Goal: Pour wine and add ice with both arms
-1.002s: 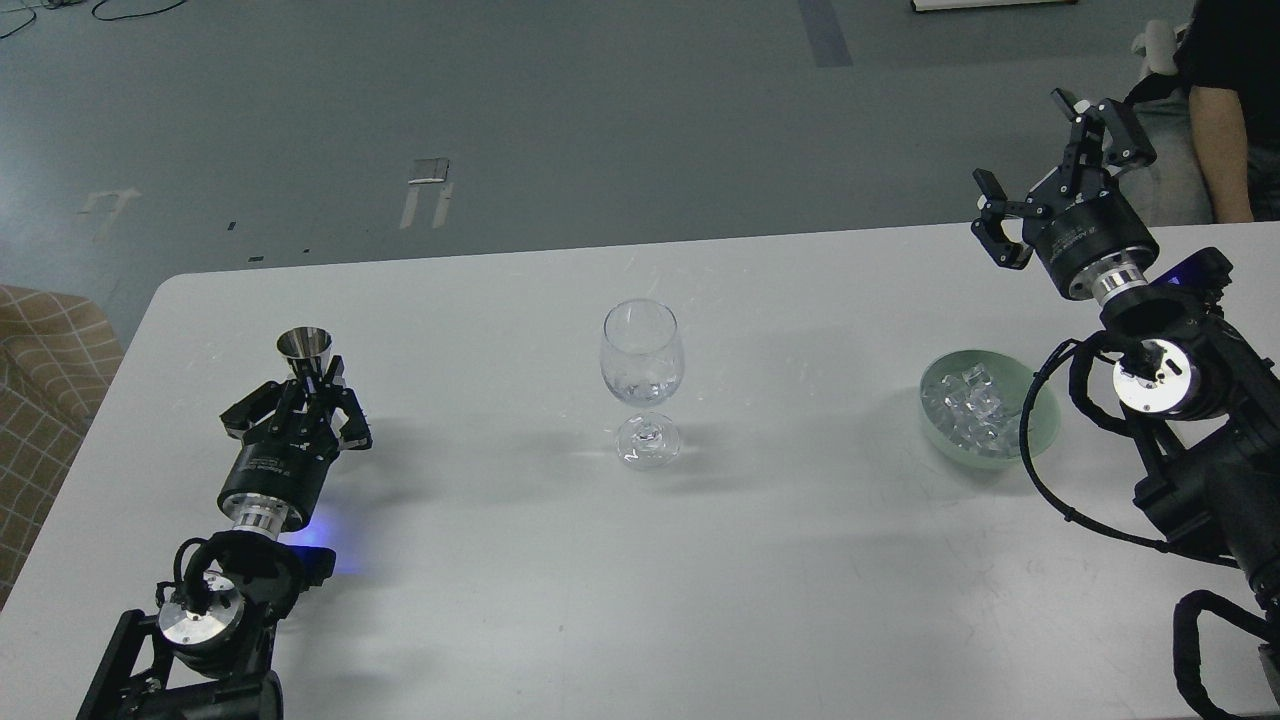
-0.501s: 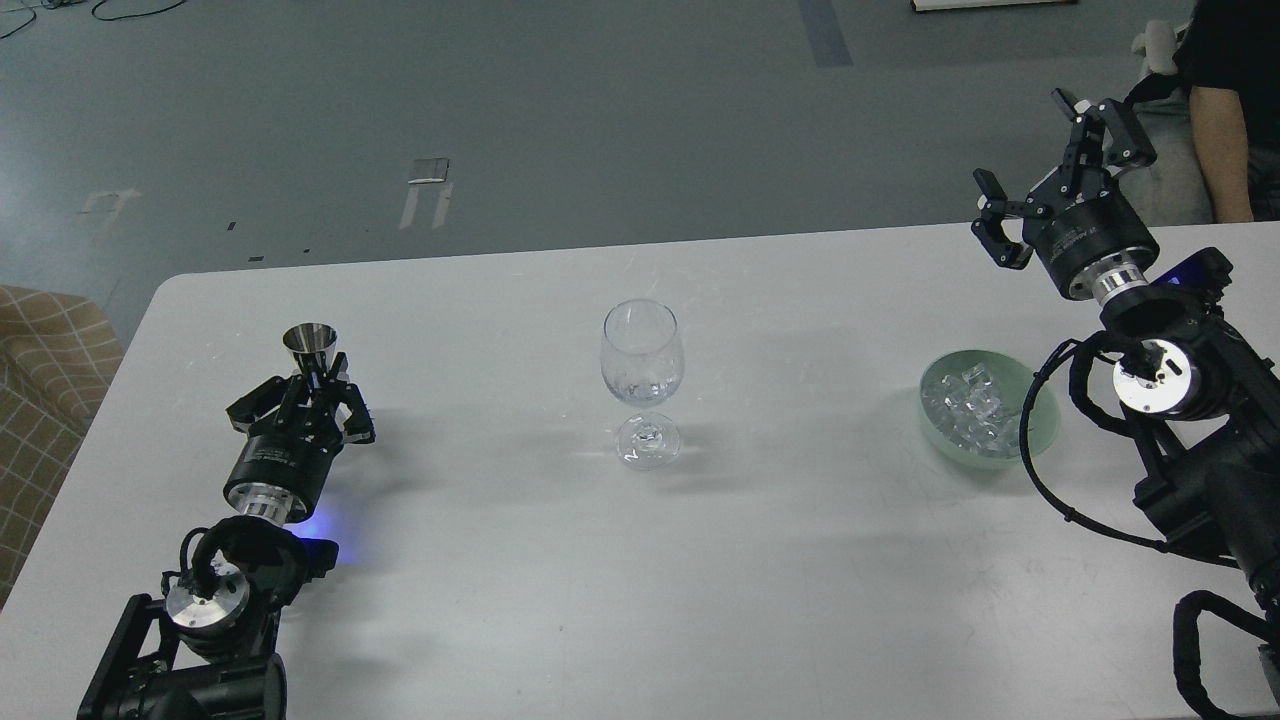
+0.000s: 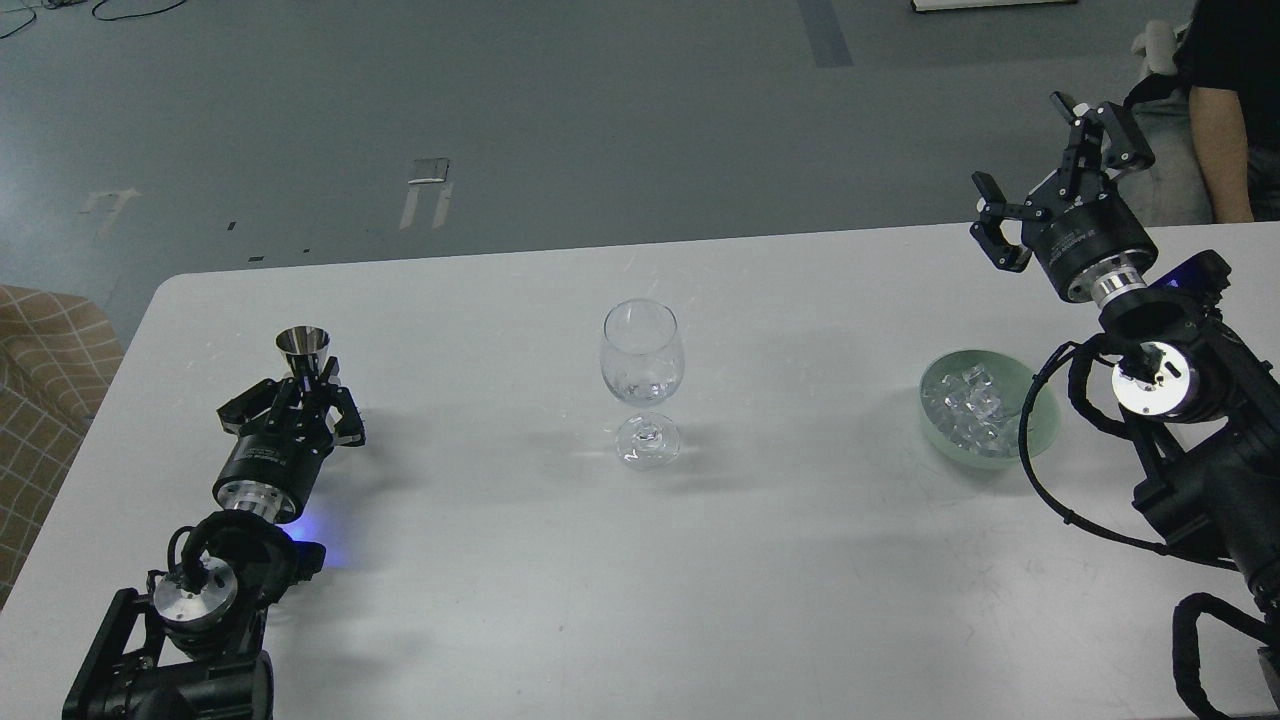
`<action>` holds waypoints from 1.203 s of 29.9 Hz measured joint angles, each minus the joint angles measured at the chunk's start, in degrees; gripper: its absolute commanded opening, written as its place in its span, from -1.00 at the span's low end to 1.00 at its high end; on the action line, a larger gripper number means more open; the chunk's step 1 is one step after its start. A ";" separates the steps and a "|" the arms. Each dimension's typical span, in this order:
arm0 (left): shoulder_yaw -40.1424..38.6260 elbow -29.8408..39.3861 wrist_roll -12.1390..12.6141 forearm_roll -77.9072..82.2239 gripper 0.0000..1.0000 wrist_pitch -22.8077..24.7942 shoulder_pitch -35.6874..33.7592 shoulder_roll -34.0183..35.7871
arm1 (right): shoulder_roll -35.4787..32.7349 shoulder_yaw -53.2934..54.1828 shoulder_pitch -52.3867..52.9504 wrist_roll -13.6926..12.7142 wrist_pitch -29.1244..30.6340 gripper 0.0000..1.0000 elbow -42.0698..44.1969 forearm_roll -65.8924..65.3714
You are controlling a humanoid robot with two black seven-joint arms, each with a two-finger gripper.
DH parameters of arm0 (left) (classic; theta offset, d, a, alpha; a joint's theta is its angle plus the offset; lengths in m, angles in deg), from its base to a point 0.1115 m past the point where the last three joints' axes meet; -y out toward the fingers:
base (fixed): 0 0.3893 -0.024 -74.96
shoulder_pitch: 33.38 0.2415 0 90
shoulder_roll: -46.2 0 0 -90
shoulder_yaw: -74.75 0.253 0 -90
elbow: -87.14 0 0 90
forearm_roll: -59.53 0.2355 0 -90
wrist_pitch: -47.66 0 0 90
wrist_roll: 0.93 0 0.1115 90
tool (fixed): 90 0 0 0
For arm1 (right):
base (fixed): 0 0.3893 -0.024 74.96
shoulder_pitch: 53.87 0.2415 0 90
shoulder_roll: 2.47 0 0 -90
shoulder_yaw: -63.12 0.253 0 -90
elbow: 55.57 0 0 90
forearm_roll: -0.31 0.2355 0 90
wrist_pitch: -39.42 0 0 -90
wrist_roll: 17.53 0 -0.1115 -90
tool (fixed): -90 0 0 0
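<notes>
Left gripper [image 3: 300,392]: fingers around the steel cup [image 3: 303,347] near the table's left edge; grip cannot be judged.
Right gripper [image 3: 1050,170]: fingers spread wide, empty, raised over the table's [image 3: 560,560] far right edge.
Ice [image 3: 965,405]: heaped in the bowl [image 3: 1040,425], below the right gripper.
Glass [image 3: 642,380]: upright mid-table, bare surface all round.

Two black jointed arms, left [image 3: 180,600] and right [image 3: 1190,430], carry silver wrist rings, looped black cables and blue glows.
</notes>
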 measured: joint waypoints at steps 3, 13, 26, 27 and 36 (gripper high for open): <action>-0.10 0.00 -0.25 -0.02 -1.00 -2.20 -0.06 0.68 | 0.00 0.02 -0.03 0.00 0.00 1.00 0.00 0.00; -0.11 0.10 -0.86 -0.02 -1.00 -3.13 -0.33 1.13 | 0.00 0.09 -0.04 0.00 0.00 1.00 -0.07 0.05; 0.36 0.10 -2.33 0.06 -1.00 -2.93 -0.25 1.13 | -0.08 0.14 -0.07 0.00 0.03 1.00 -0.08 0.09; 0.38 0.10 -2.46 0.07 -1.00 -2.86 -0.21 1.18 | -0.08 0.14 -0.10 0.00 0.03 1.00 -0.08 0.09; 0.41 -0.10 -2.67 0.12 -1.00 -2.79 -0.01 1.73 | -0.08 0.15 -0.05 0.00 0.03 1.00 -0.08 0.09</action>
